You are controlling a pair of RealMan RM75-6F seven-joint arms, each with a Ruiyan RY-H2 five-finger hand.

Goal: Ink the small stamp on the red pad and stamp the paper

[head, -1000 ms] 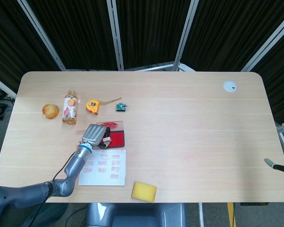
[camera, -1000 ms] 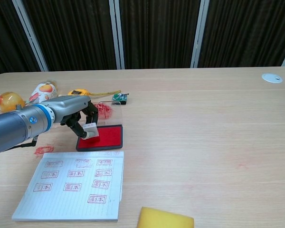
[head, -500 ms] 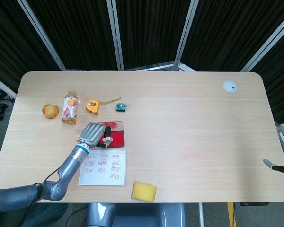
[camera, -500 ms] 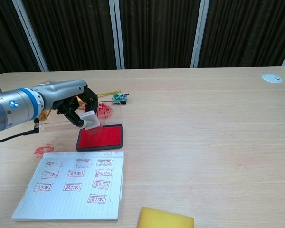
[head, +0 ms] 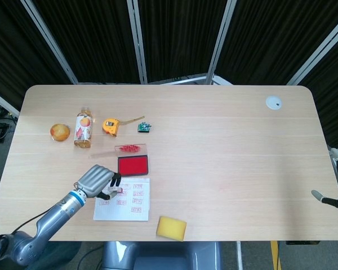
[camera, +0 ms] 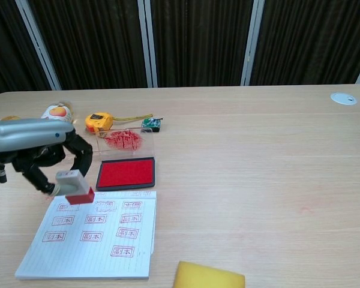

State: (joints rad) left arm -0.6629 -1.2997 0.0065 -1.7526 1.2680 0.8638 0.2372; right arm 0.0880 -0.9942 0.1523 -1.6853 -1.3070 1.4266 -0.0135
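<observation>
My left hand (head: 96, 180) (camera: 39, 157) holds the small stamp (camera: 75, 186), a white block with a red inked base. It hovers over the top left corner of the paper (camera: 90, 240) (head: 124, 201), which carries several red stamp prints. The open red ink pad (head: 133, 165) (camera: 126, 173) lies just beyond the paper, to the right of the hand. The pad's clear lid (camera: 125, 141), smeared red, lies behind it. Only a small part of my right hand (head: 331, 197) shows at the right edge of the head view, off the table.
A juice bottle (head: 83, 128), a round orange fruit (head: 59, 132), a yellow tape measure (head: 110, 126) and a small green item (head: 144, 127) sit at the back left. A yellow sponge (head: 171, 228) lies near the front edge. A white disc (head: 274, 102) is at the far right.
My left hand has lifted the stamp off the red pad and carried it toward me and to the left, over the paper's top left corner.
</observation>
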